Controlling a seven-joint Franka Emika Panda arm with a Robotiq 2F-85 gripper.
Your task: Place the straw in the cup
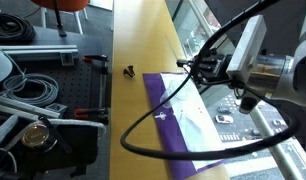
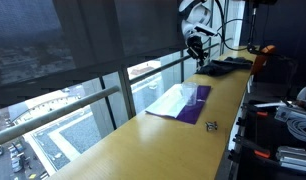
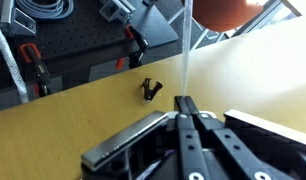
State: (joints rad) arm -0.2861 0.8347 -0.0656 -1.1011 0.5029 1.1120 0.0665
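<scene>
In the wrist view my gripper (image 3: 186,101) is shut on the straw (image 3: 186,45), a thin pale stick that runs straight on from the fingertips over the wooden table (image 3: 83,115). In both exterior views the gripper (image 1: 192,67) (image 2: 199,57) hangs above the far part of the purple cloth (image 1: 173,128) (image 2: 185,104), which has pale sheets lying on it. I can make out the clear cup on the cloth in the second exterior view.
A small black object (image 1: 128,70) (image 2: 211,125) (image 3: 150,89) lies on bare wood beside the cloth. A thick black cable (image 1: 143,135) loops from the arm over the cloth. Clamps and coiled cables (image 1: 33,90) crowd the bench beyond one table edge. Windows (image 2: 73,50) line the opposite edge.
</scene>
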